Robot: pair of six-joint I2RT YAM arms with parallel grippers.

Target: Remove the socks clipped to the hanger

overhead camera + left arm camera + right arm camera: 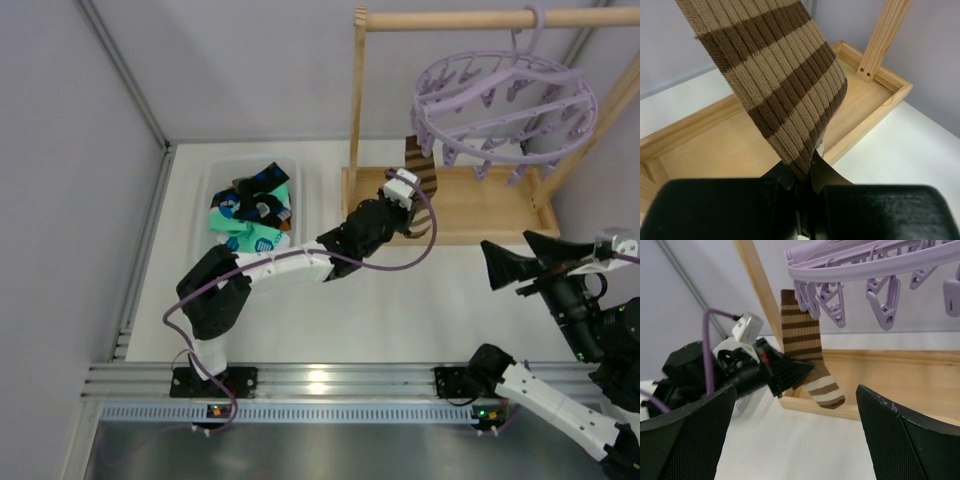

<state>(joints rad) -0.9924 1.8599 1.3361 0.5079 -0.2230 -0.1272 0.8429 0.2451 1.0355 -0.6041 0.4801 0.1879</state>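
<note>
Upper left of centre in the overhead view, you have the clear bin (pixel 213 190) holding a heap of socks (pixel 255 215), teal and black ones. To its right, your left gripper (pixel 408 206) reaches in over the wooden tray (pixel 480 210). In the left wrist view its jaws are pressed together on the lower part of the brown striped sock (pixel 780 85), pinching the fabric. The right wrist view shows that sock hanging from a clip (pixel 802 296) on the left rim of the lavender hanger (pixel 865 265), with its toe at the tray's edge. The hanger hooks over the wooden rail (pixel 450 20) at upper right. Far right, your right gripper (pixel 506 245) hovers with its fingers spread wide, holding nothing, well apart from the sock.
</note>
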